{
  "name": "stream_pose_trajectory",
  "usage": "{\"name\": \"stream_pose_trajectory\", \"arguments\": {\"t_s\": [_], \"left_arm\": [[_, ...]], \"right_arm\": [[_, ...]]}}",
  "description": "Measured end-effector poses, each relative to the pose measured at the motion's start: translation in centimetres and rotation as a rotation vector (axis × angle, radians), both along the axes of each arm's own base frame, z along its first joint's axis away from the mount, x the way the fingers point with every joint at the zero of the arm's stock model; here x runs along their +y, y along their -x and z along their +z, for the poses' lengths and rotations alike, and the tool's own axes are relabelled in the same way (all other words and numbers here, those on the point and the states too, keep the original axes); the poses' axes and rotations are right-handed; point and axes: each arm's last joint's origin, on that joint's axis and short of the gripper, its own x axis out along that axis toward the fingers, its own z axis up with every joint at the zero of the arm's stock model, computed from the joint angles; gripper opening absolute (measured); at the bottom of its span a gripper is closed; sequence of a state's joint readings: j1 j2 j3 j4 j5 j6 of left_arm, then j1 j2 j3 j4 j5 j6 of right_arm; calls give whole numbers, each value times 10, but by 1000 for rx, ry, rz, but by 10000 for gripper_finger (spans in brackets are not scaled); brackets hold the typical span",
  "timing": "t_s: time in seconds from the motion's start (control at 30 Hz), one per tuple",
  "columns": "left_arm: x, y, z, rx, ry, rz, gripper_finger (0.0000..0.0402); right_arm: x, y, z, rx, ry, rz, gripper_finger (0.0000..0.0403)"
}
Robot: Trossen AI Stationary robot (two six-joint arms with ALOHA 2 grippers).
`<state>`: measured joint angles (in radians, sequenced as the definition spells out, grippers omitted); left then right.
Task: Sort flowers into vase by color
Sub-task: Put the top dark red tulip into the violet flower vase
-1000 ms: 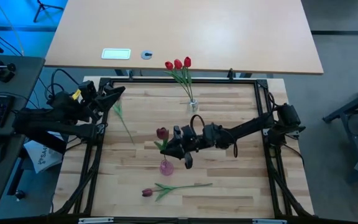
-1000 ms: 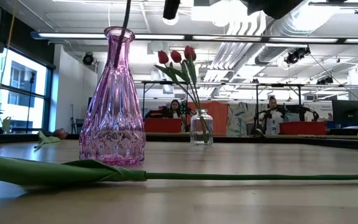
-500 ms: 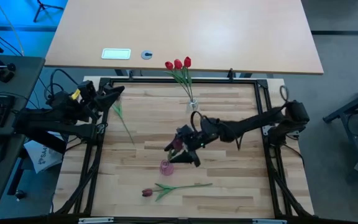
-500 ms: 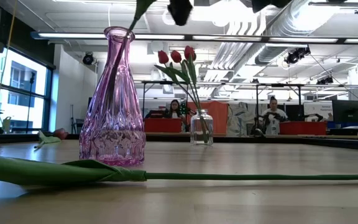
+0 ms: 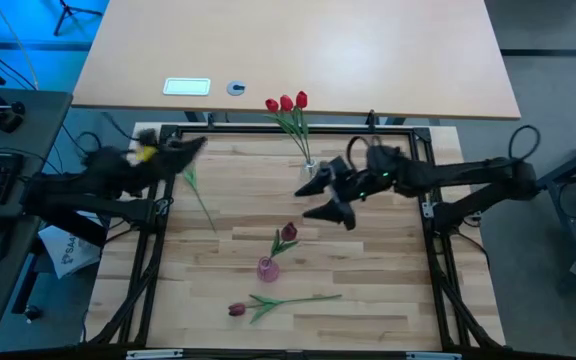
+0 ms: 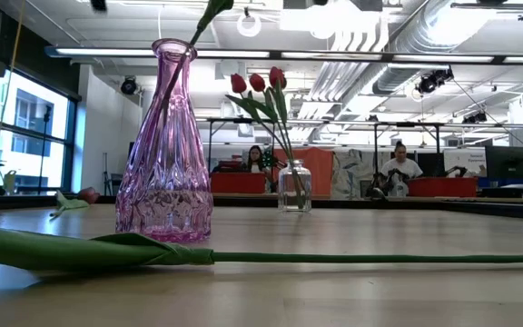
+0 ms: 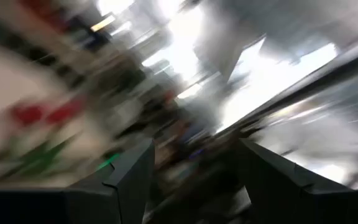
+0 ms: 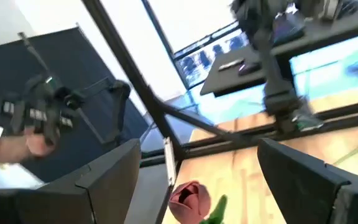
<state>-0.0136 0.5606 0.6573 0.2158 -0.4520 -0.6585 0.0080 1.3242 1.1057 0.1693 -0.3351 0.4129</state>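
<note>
Maroon tulip (image 5: 287,233) stands with its stem in the pink faceted glass vase (image 5: 267,268); three bright red tulips (image 5: 286,103) fill the small clear vase (image 5: 311,168) at the tabletop's (image 5: 368,290) far edge; another maroon tulip (image 5: 237,310) lies near the front, stem pointing toward the right arm's side; right claw (image 5: 328,195), fingers apart and empty, hangs nearer it than the blurred left claw (image 5: 183,150), fingers also apart.
</note>
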Motion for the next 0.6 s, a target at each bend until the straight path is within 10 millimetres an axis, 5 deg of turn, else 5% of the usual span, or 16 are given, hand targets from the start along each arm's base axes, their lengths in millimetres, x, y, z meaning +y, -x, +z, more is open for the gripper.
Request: {"name": "stream_pose_trajectory", "arguments": {"t_s": [0.17,0.37,0.6], "left_arm": [[4,-18,-33,537,180,151,214],[15,-17,-106,1095,472,384,213],[34,-12,-177,1286,670,532,213]], "right_arm": [[-5,22,14,-6,39,-111,319],[-9,27,12,46,75,-232,319],[-17,23,4,107,83,-331,319]]}}
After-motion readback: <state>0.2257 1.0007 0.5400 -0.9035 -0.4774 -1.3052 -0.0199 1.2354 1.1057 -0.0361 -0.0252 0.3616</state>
